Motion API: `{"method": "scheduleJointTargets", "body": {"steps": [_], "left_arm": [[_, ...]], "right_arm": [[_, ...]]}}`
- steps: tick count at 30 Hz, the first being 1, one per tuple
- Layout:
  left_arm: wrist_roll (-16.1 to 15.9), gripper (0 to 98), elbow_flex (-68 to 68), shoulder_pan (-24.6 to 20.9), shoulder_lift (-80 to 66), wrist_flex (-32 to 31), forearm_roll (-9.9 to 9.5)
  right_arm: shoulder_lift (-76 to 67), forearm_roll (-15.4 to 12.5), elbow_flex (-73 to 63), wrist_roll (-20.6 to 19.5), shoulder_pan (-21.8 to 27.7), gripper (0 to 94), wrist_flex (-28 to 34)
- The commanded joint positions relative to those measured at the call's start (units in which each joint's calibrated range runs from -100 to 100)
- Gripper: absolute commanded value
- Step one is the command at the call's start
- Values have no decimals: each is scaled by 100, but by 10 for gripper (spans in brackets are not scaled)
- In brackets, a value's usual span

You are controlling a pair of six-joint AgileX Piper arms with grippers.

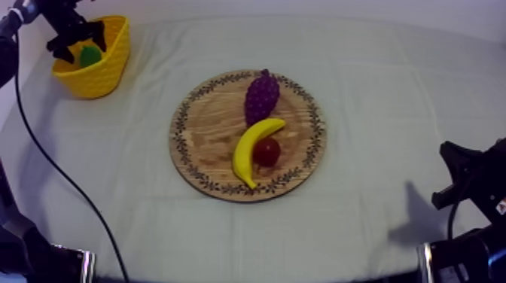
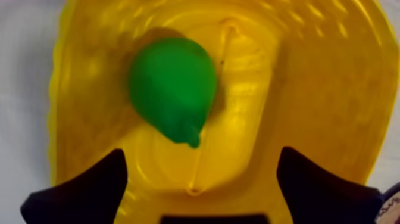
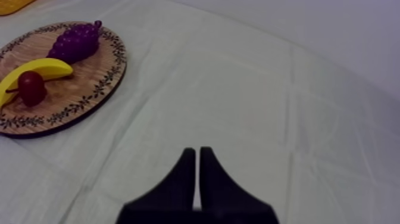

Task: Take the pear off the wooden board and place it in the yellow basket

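1 pear [image 2: 172, 89] | 1 yellow basket [image 1: 94, 79] | 1 wooden board [image 1: 211, 128] | 1 banana [image 1: 252, 147] | 1 bunch of grapes [image 1: 261, 96] | 1 small red fruit [image 1: 266, 152]

Cloth [image 1: 391, 98], wood, glossy plastic.
The creased, matt grey-white cloth covers the counter [image 1: 444, 53]; the wooden board [image 1: 207, 128] shows grain inside a printed rim. The yellow basket [image 1: 105, 71] is glossy plastic, the pear [image 2: 172, 89] smooth. The banana [image 1: 252, 147] and small red fruit [image 1: 266, 152] shine, the grapes [image 1: 261, 95] are knobbly; left tool [image 2: 201, 152] and right tool [image 3: 197, 161] are matt black.
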Motion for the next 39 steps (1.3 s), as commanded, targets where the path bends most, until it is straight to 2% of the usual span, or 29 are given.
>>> {"method": "scheduleJointTargets", "body": {"steps": [1, 19, 34, 39], "left_arm": [[-7, 956, 141, -4, -112, -19, 5], [0, 953, 1734, 91, -2080, -50, 91], [-93, 886, 3017, 137, -3684, -40, 99], [-107, 825, 3268, 149, -4089, -30, 120]], "right_arm": [[-4, -1, -5, -1, -1, 4, 2], [-4, -1, -5, -1, -1, 4, 2], [-4, -1, -5, -1, -1, 4, 2], [-4, -1, -5, -1, -1, 4, 2]]}}
